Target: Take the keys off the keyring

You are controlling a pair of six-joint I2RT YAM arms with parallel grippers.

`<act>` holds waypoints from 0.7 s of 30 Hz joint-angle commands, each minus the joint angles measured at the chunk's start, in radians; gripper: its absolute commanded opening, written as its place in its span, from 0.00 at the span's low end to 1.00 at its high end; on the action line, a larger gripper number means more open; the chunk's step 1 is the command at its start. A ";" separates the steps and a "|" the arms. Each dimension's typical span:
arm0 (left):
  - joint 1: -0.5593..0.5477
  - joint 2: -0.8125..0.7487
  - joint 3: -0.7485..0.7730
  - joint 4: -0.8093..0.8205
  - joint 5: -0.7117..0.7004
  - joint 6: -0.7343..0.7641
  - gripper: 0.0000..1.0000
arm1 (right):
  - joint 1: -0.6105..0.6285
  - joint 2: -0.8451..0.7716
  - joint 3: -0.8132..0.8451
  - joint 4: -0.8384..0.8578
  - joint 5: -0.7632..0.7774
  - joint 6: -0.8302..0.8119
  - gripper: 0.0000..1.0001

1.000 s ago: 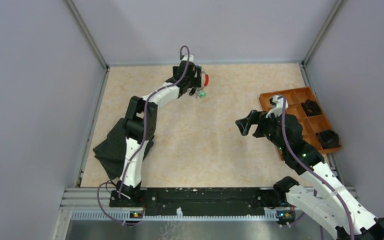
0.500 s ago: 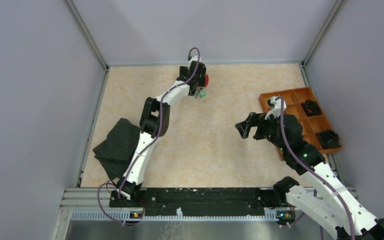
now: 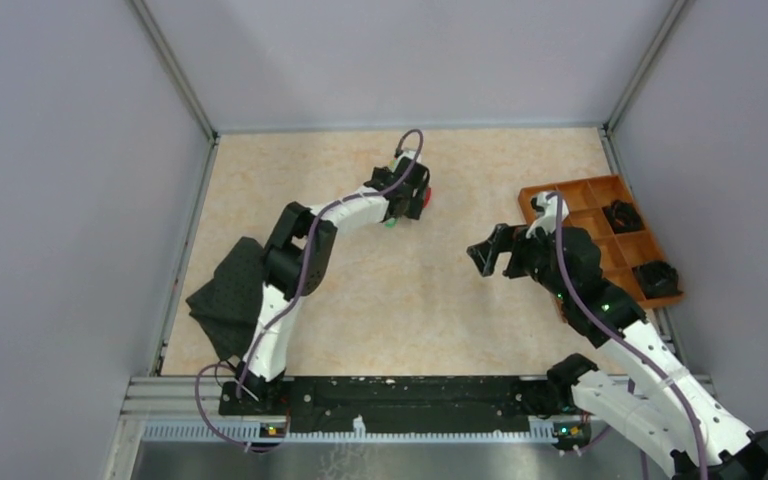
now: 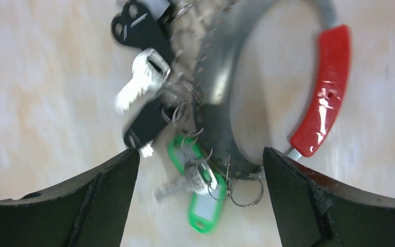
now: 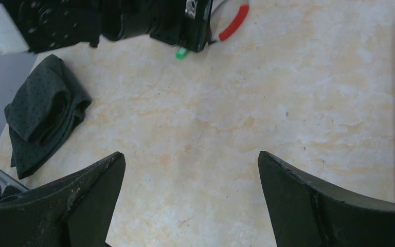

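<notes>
The keyring (image 4: 221, 87), a grey metal ring with a red sleeve (image 4: 324, 92), lies on the table under my left gripper (image 4: 199, 153). The keys hang on it in a bunch: green tags (image 4: 203, 206), black heads (image 4: 139, 25) and a bare silver key (image 4: 144, 74). The left jaws stand wide open on either side of the bunch, the right one touching the ring and dragging it along. The view is blurred by motion. In the top view the left gripper (image 3: 410, 200) covers most of the ring, and the red sleeve (image 3: 427, 197) shows beside it. My right gripper (image 3: 488, 252) is open and empty, well to the right.
An orange compartment tray (image 3: 560, 186) stands at the right edge with black coiled objects (image 3: 622, 214) in it. A dark cloth (image 3: 230, 295) lies crumpled at the left by the left arm. The right wrist view shows bare table under the right gripper (image 5: 190, 154).
The left arm has swung its gripper nearer and to the right. The red sleeve and green tags have shifted with it. The right arm has barely moved.
</notes>
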 commanded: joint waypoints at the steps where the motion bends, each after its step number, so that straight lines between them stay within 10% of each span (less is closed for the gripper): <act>1: -0.058 -0.244 -0.393 -0.098 0.120 -0.066 0.96 | -0.007 0.022 -0.025 0.100 -0.007 0.009 0.99; 7: 0.016 -0.546 -0.830 0.005 0.180 -0.122 0.99 | -0.007 0.098 -0.075 0.200 -0.058 0.048 0.99; 21: 0.102 -0.719 -0.901 0.107 0.497 -0.271 0.96 | -0.007 0.347 -0.038 0.322 -0.146 0.025 0.94</act>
